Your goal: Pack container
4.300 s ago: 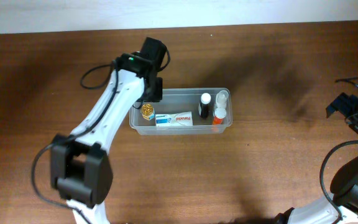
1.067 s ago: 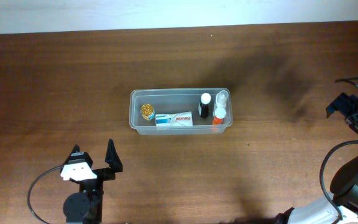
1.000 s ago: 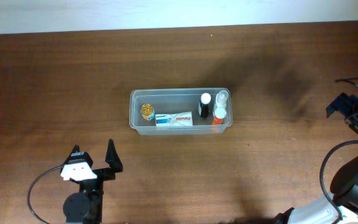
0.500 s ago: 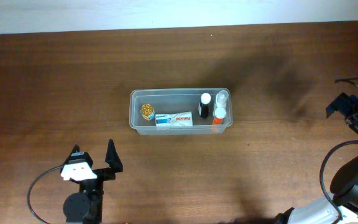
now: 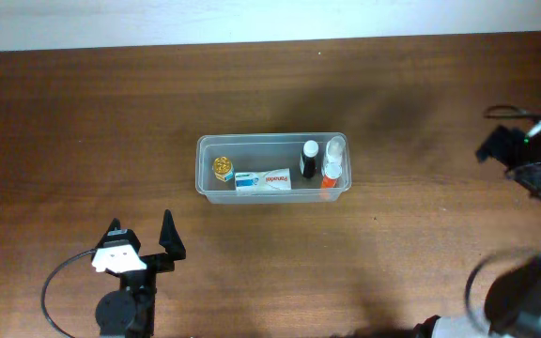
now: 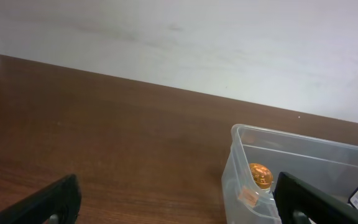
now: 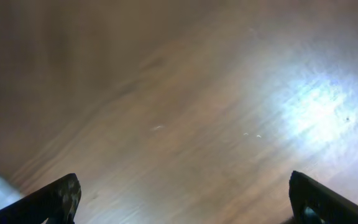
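**Presently: container at table centre, both grippers spread and well clear of it**

Overhead, the container [image 5: 271, 138] lies near the middle of the brown wooden table [image 5: 83, 113], its long sides running left to right; it is clear enough for the contents to show through its walls. At its left end stands a gold-capped jar [image 5: 223, 167]; just beside that a flat box [image 5: 263, 180] lies on its side along the near wall. At the right end three small bottles stand close together: a black bottle [image 5: 309, 160] with a white cap, a clear bottle [image 5: 335, 147], and an orange bottle [image 5: 332, 176] with a white cap.

The left gripper [image 6: 176, 186] is low at the near-left of the table, well apart from the container; its dark fingers [image 6: 48, 202] are spread wide with nothing between them. Its wrist camera looks across the table to the container's left corner, the gold cap, and the pale wall [image 6: 197, 43] behind.

The right gripper [image 7: 184, 186] is at the far right edge of the overhead view, blurred, also well apart from the container; its wrist view shows fingers wide apart and empty over bare, glare-lit wood.
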